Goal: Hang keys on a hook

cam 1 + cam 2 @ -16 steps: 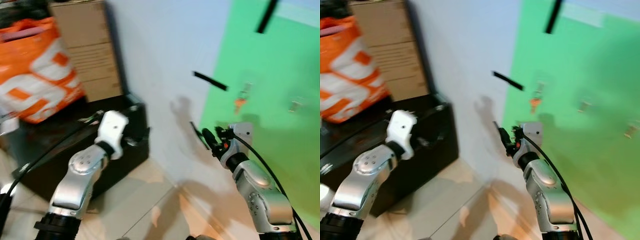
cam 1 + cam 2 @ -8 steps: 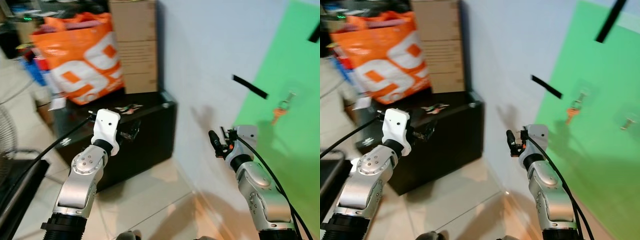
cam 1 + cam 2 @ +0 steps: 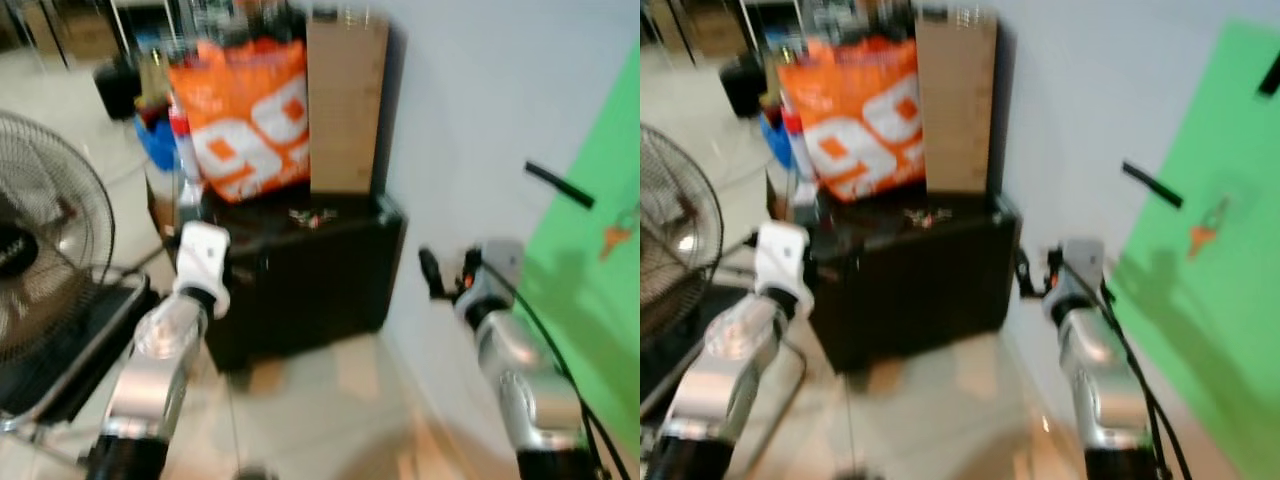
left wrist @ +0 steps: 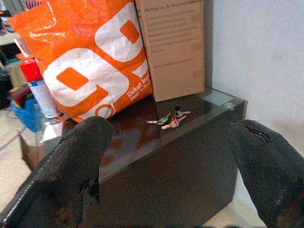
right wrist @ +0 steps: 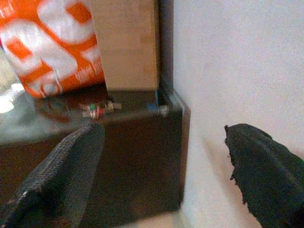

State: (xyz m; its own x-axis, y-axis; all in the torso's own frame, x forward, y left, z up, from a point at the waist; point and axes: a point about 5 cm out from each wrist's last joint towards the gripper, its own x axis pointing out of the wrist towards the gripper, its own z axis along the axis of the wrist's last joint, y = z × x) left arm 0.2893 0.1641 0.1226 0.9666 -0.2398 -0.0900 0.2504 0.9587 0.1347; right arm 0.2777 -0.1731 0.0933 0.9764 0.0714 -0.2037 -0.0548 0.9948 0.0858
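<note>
Both arms reach forward, left gripper (image 4: 166,171) and right gripper (image 5: 161,166) spread, facing keys (image 4: 168,119) on the black cabinet (image 4: 190,161).

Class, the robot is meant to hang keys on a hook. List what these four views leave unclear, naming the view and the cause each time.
1. Keys on the black cabinet: too blurred in the right wrist view to count.
2. Orange key on the green panel: motion blur in the eye views hides its hook.
3. Orange bag: its print is cut off by the right wrist view's edge.
4. Fan: cut off by the left eye view's edge.
</note>
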